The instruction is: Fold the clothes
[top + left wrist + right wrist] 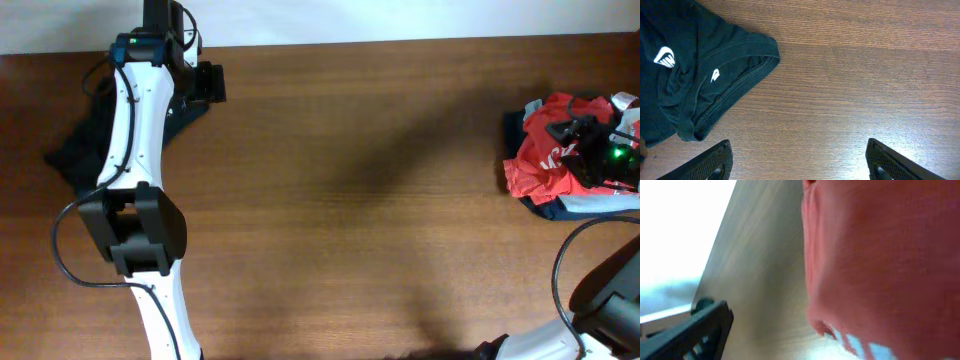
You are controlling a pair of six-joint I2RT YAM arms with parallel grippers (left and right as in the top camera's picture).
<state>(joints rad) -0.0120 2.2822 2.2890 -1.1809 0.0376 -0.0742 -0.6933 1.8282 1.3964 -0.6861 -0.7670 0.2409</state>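
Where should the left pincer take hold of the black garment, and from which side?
Probably the stitched hem corner of the black garment, nearest the open left pincer. Come from the bare table side: that doubled edge juts out flat, unburied.

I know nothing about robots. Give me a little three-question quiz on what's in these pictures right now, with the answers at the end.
1. True or false: the left hand is gripping the black garment.
2. The crumpled red T-shirt lies nearest: A) the right hand, B) the left hand, C) neither, midway between them.
3. Fill in: the small logos on the black garment are ___.
Key: 1 false, it is open above the bare table; 2 A; 3 white.
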